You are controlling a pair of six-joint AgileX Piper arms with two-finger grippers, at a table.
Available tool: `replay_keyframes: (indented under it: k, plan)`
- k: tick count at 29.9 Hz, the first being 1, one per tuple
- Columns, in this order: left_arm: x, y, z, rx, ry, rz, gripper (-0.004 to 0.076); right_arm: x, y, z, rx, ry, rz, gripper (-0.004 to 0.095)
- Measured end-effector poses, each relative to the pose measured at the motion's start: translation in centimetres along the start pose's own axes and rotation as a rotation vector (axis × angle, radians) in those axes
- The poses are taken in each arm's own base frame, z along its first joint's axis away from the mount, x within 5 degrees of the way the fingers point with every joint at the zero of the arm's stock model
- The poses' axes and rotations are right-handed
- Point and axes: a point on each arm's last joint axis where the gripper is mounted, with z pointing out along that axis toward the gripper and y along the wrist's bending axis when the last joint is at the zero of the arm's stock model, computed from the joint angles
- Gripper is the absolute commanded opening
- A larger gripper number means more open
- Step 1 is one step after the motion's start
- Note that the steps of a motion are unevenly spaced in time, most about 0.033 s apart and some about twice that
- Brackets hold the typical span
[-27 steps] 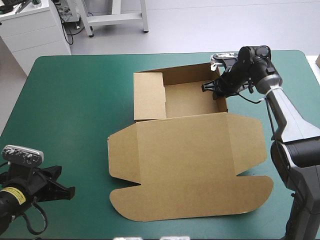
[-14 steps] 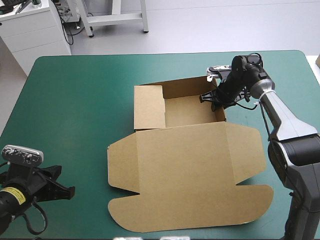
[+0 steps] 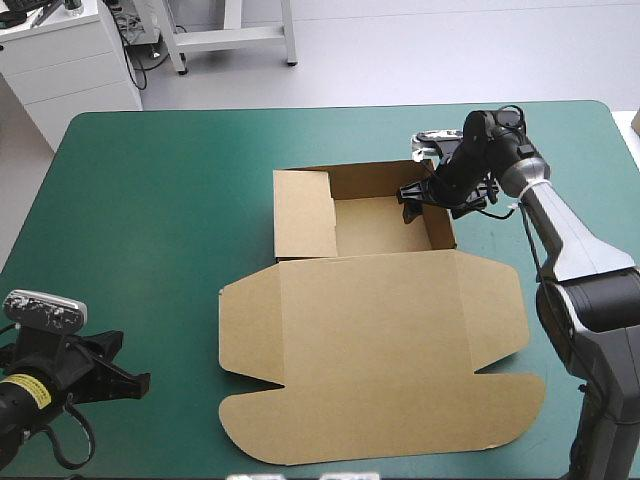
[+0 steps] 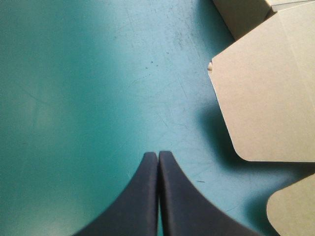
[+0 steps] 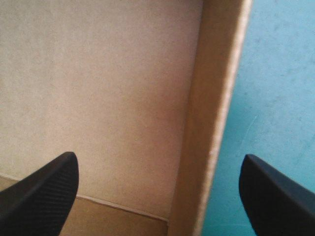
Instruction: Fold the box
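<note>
as the right gripper (image 3: 428,194) stood at the 3 o'clock wall of the brown box (image 3: 380,330), we found its black fingers (image 5: 42,194) wide apart astride that wall, gripping nothing: one inside the tray, one over the teal-green cover (image 3: 150,220). the box lay mid-table, tray at 12 o'clock, lid flat at 6 o'clock. within the tray a side flap (image 3: 303,215) was folded in at 9 o'clock. the left gripper (image 4: 158,156), fingers pressed together on nothing, hung at the table's 7 o'clock corner, apart from the lid.
</note>
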Motion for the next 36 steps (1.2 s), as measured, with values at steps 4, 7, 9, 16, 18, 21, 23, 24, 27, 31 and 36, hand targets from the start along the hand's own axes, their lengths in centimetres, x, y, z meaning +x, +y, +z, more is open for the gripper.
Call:
replay_keyframes:
  k: [4,7,9,16,18,21,23,24,27,31,36]
  plan:
    - [0.0,0.0,0.0,0.000,0.000,0.000,-0.0032,-0.8,-0.1,-1.5,0.037,-0.054,-0.002,0.0866]
    - [0.0,0.0,0.0,0.000,0.000,0.000,-0.0032,-1.7,0.0,-3.3,0.067,-0.121,-0.007,0.0866]
    - [0.0,0.0,0.0,0.000,0.000,0.000,-0.0032,-1.9,0.2,-5.1,0.081,-0.175,-0.010,0.0864]
    - [0.0,0.0,0.0,0.000,0.000,0.000,-0.0032,-0.6,0.8,-12.1,0.155,-0.327,-0.022,0.0864]
    - [0.0,0.0,0.0,0.000,0.000,0.000,-0.0032,-0.1,1.0,-13.4,0.162,-0.357,-0.020,0.0864]
    - [0.0,0.0,0.0,0.001,0.000,0.000,-0.0032,0.4,1.1,-14.7,0.167,-0.386,-0.016,0.0860]
    - [0.0,0.0,0.0,0.001,0.000,0.000,-0.0032,0.5,1.2,-14.9,0.166,-0.392,-0.010,0.0860]
    - [0.0,0.0,0.0,0.001,0.000,0.000,-0.0032,0.5,1.2,-14.9,0.162,-0.392,-0.005,0.0860]
    - [0.0,0.0,0.0,0.002,0.000,-0.001,-0.0032,0.5,1.2,-14.5,0.145,-0.379,0.009,0.0860]
    - [0.0,0.0,0.0,0.003,0.000,-0.001,-0.0032,0.8,1.0,-12.8,0.140,-0.319,0.017,0.0860]
    - [0.0,0.0,0.0,0.003,-0.003,-0.001,-0.0032,0.6,0.3,-8.4,0.134,-0.195,0.032,0.0860]
